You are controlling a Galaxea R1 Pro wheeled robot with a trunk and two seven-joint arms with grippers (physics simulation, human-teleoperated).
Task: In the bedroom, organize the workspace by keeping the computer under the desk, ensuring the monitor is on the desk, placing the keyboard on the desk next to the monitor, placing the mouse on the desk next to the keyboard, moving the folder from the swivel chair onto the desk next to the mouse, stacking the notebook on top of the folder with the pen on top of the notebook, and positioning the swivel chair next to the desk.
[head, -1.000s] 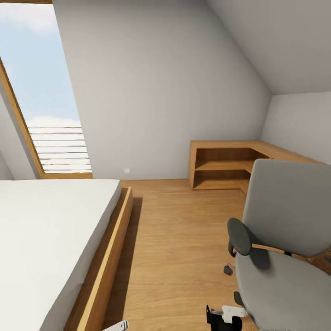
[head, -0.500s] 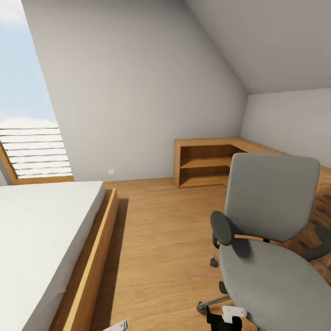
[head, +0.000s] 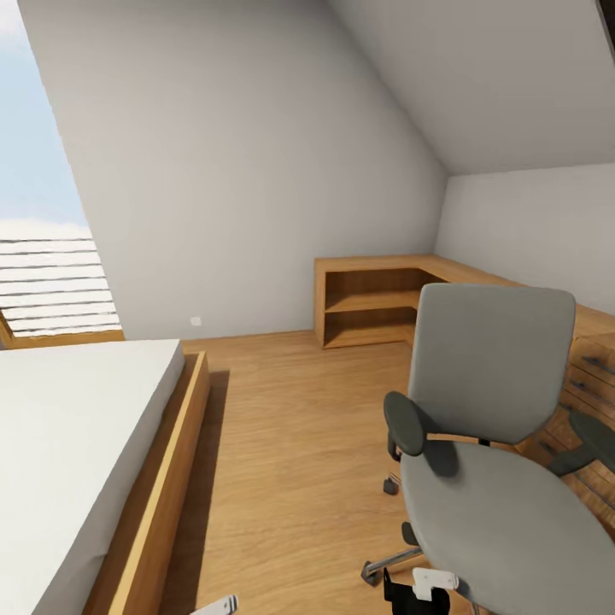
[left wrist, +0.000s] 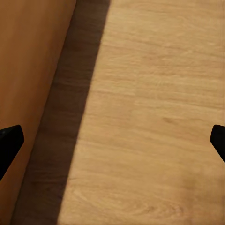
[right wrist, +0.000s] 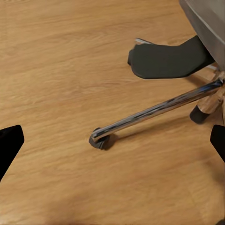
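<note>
wooden floor, swivel chair now fuller in view

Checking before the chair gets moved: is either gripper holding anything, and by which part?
Nothing is held: the left gripper and right gripper both hang open over bare floor.

Swivel chair cut off by frame edge, seat partly unseen.

The swivel chair stands at right on the floor (seat facing us). The bed lies left. Shelves sit behind the chair.
</note>
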